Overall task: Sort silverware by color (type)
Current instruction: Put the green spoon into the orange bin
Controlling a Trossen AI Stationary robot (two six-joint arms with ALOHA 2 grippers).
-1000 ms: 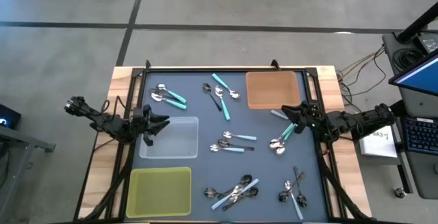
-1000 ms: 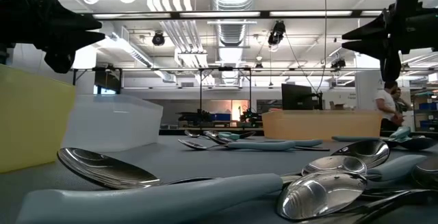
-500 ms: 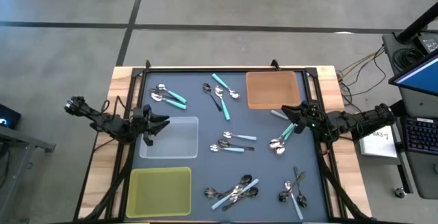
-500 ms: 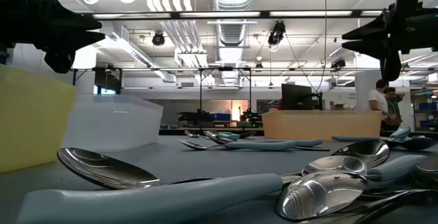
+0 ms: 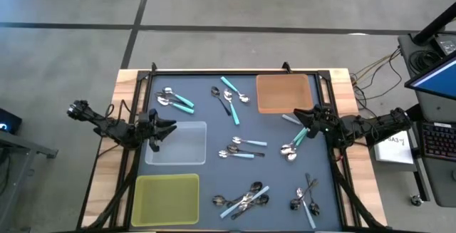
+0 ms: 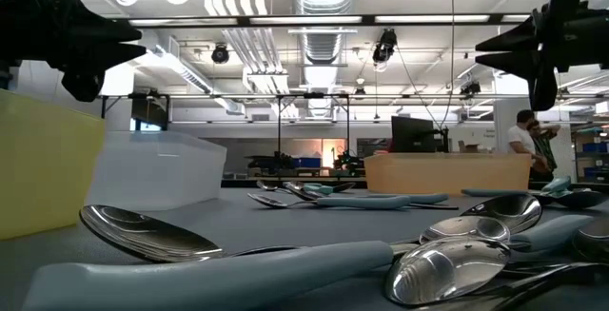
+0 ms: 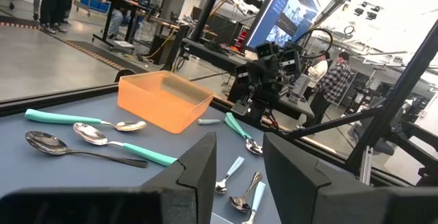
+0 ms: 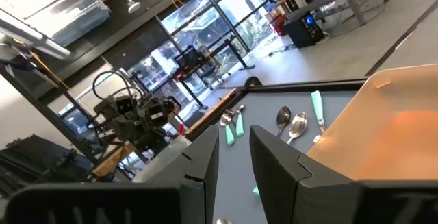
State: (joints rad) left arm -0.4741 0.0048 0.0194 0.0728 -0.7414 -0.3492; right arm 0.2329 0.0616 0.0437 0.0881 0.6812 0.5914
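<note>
Two arms hover above the tabletop (image 5: 278,183). My left gripper (image 5: 171,125) hangs at the clear tray's (image 5: 187,151) edge, fingers (image 7: 198,166) parted, nothing between them. My right gripper (image 5: 299,114) hangs beside the orange tray (image 5: 283,92), fingers (image 8: 274,155) likewise apart and empty. The silverware (image 5: 242,199) lies scattered in small clusters over the dark mat; yellow tray (image 5: 166,199) near the front.

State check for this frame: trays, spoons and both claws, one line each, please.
orange tray: empty
clear tray: empty
yellow tray: empty
spoons: lying scattered on the mat, none sorted
left claw: open, empty, over the clear tray's edge
right claw: open, empty, beside the orange tray
</note>
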